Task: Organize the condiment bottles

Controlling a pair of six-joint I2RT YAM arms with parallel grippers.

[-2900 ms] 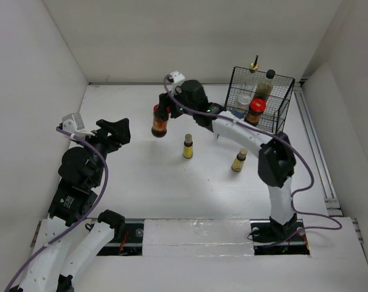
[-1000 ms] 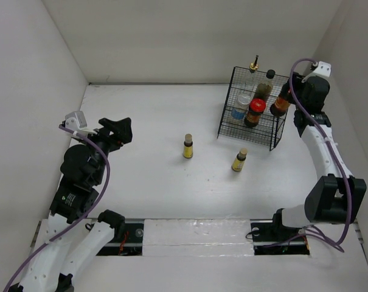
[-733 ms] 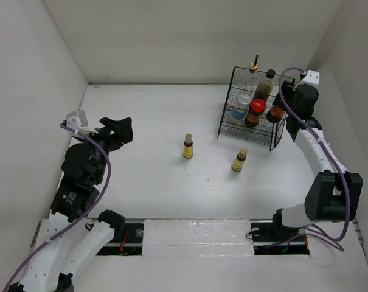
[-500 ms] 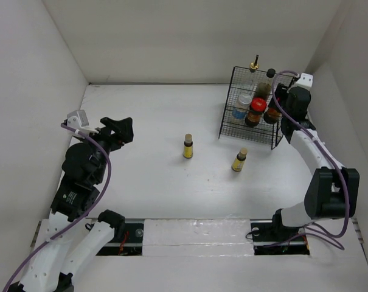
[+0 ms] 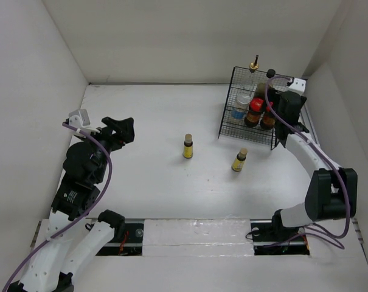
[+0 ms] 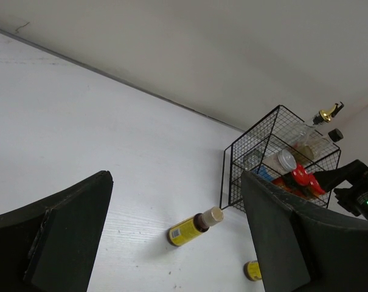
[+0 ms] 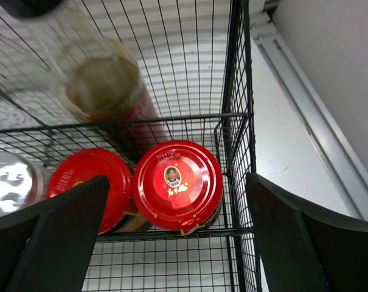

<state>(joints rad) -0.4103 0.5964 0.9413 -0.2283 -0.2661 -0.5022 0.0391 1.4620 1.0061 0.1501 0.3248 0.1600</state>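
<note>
— Two tiny yellow-labelled bottles stand out on the counter [image 5: 153, 109]: the left tiny bottle [image 5: 187, 146] mid-frame, the right tiny bottle [image 5: 239, 160] nearer the black wire basket [image 5: 229, 125].

— And the others?

— All inside the basket, upper right. The gold-spouted bottle [image 5: 254, 64] and black-capped bottle [image 5: 270, 74] are at the back, and the white shaker [image 5: 239, 108] is at front left. The left red-lidded jar [image 7: 89, 182] and right red-lidded jar [image 7: 177, 196] sit side by side.

— Grippers?

— The right gripper [image 7: 176, 177] hovers over the right red-lidded jar, its fingers spread wider than the lid and clasping nothing. The left gripper [image 6: 174, 182], at centre left, gapes wide too — empty.
</note>
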